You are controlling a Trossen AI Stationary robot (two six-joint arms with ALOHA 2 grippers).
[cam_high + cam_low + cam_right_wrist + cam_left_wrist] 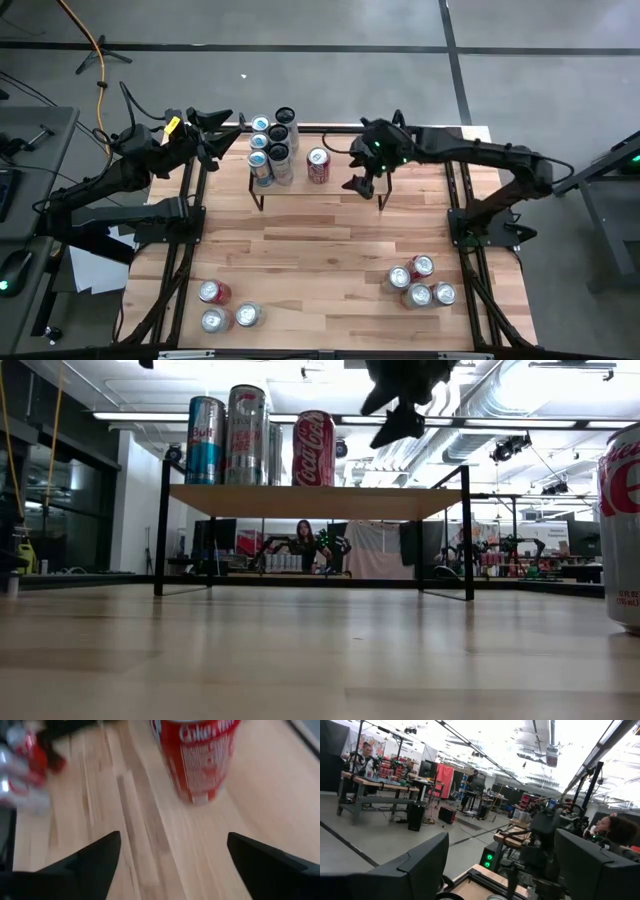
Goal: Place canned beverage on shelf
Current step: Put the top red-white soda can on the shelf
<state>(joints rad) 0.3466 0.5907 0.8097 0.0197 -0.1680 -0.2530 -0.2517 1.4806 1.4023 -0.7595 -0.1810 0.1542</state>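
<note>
You are looking at the shelf standing at the far side of the table, its plank filled at one end by a cluster of tall cans with a red cola can standing upright beside them. The right gripper is hovering above the plank with its fingers spread wide and holding nothing; the red can is sitting just ahead of the fingertips, apart from them, but this placement isn't finished yet. Your next move is likely closing the fingers on the red can. Beyond the fingers on the far side from the cans, the plank is lying bare, offering open room, though its edge is running close beneath them. The left gripper is waiting past the shelf's crowded end, fingers spread and empty
</note>
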